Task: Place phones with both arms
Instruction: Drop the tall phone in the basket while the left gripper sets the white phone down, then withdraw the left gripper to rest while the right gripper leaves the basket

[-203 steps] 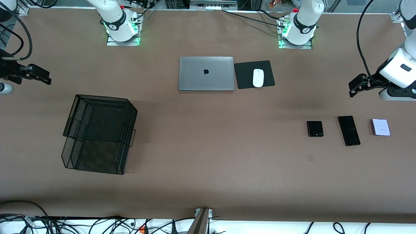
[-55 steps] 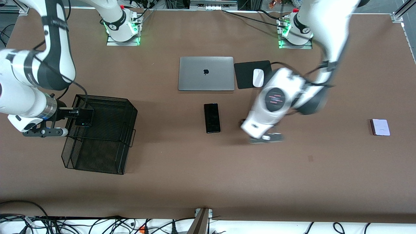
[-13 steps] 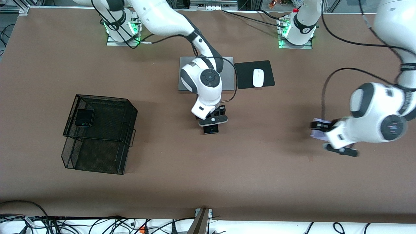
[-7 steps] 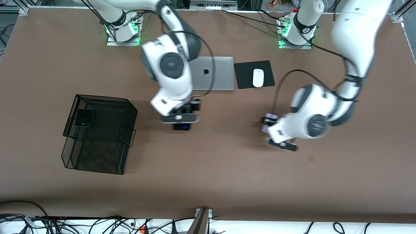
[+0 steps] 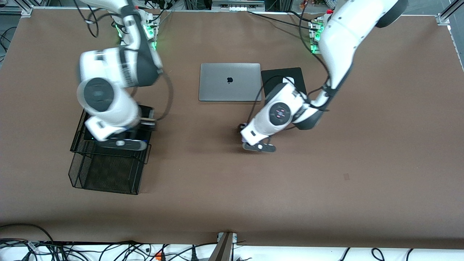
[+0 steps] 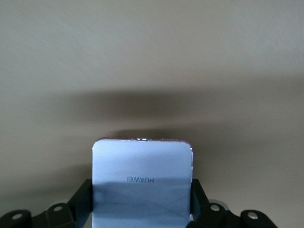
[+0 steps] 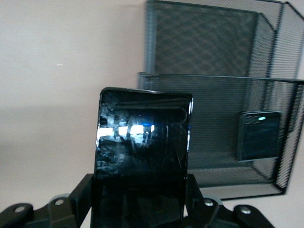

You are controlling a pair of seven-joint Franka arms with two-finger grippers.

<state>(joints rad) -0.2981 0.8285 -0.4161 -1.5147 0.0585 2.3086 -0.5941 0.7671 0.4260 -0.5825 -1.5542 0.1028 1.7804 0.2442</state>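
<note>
Right tool (image 7: 137,209) clenched on long black phone (image 7: 142,137), held over the black mesh tray (image 5: 108,170). Small black flip phone (image 7: 258,135) lying in the tray's upper tier. Left tool (image 6: 142,209) grasping pale lavender phone (image 6: 141,183) over bare tabletop (image 5: 326,181), near silver laptop (image 5: 230,82).

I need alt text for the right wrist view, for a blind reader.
The right gripper holds a long black phone over the table, facing a black mesh tray. A small black flip phone lies in the tray's upper tier.
</note>
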